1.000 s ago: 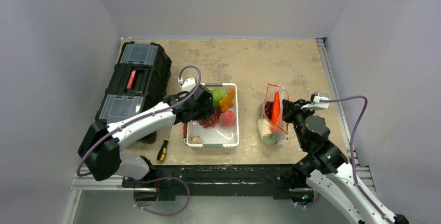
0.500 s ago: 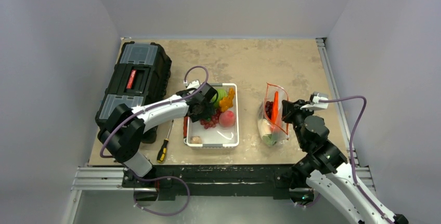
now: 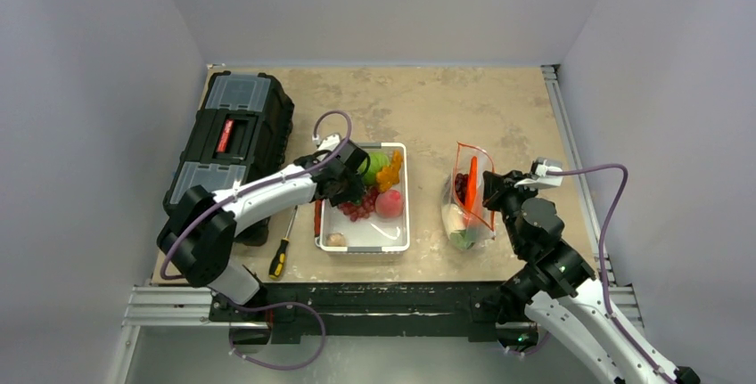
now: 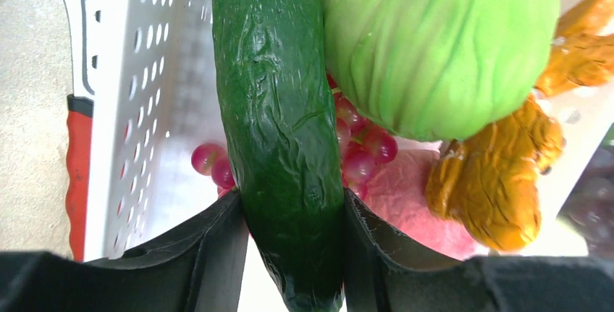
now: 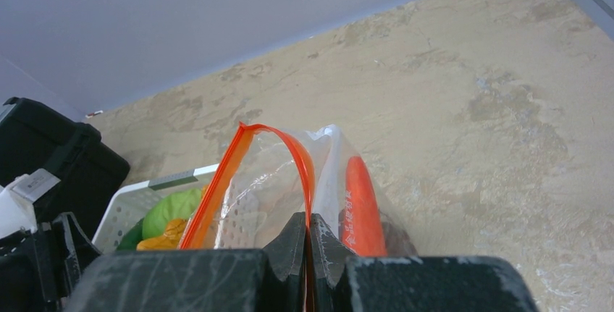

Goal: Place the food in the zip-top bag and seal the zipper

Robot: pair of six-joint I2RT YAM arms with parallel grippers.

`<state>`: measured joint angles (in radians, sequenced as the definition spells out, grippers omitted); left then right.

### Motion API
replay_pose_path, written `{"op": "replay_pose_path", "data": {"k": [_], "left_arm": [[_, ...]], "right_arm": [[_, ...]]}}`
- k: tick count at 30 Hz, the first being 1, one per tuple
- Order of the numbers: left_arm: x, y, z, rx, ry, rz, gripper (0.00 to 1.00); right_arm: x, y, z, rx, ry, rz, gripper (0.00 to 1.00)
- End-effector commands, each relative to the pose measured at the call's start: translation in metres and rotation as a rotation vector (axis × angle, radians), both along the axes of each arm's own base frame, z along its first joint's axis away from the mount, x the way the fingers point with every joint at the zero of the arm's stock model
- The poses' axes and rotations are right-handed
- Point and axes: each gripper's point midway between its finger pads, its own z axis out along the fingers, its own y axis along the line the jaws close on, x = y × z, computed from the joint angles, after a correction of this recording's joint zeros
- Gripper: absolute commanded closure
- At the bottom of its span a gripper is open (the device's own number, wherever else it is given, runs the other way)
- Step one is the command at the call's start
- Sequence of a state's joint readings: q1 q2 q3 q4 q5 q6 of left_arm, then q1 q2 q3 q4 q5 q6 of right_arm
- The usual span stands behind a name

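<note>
Green cucumber [image 4: 279, 145] clamped in left hand [image 4: 293, 214], right hand [image 5: 309, 234] pinching zipper [image 5: 217, 185] of bag [image 5: 264, 174], print [image 5: 350, 214] there illegible

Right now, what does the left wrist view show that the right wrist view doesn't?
Only left wrist: how the left tool clamps the cucumber, plus grapes, a peach and a red handle outside the tray. Only right wrist: the right tool pinching the bag at its zipper, a carrot inside, the toolbox. Both: the tray and the cabbage.
</note>
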<state>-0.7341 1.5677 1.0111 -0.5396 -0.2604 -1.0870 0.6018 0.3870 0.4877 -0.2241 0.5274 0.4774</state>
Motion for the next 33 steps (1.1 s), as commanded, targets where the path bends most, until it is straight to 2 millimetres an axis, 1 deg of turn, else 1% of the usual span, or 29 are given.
{"op": "replay_pose_path", "data": {"k": [1,5,11,15,23,26,29,31,33], "left_arm": [[0.001,-0.001,0.031,-0.053,-0.082,-0.032,0.79],[-0.002,0.002,0.048,-0.077,-0.125,-0.05,0.86],[-0.007,0.004,0.077,-0.135,-0.197,-0.085,1.0],[-0.01,0.0,0.09,-0.174,-0.224,-0.11,1.0],[-0.011,-0.01,0.096,-0.209,-0.231,-0.154,1.0],[-0.012,-0.015,0.1,-0.226,-0.242,-0.176,1.0],[-0.013,-0.026,0.108,-0.272,-0.26,-0.23,1.0],[-0.017,-0.041,0.122,-0.34,-0.291,-0.31,1.0],[-0.026,-0.061,0.14,-0.431,-0.316,-0.427,1.0]], "right_arm": [[0.002,0.003,0.005,0.007,-0.017,0.011,1.0],[0.002,0.004,0.004,0.006,-0.016,0.011,1.0],[0.002,0.004,0.004,0.006,-0.016,0.012,1.0],[0.002,0.004,0.004,0.006,-0.016,0.012,1.0],[0.0,0.003,0.007,0.021,-0.033,0.015,1.0],[0.001,0.004,0.005,0.017,-0.021,0.017,1.0],[0.002,0.005,0.003,0.011,-0.012,0.018,1.0],[0.002,0.005,0.003,0.013,-0.014,0.017,1.0],[0.001,0.005,0.004,0.015,-0.018,0.018,1.0]]}}
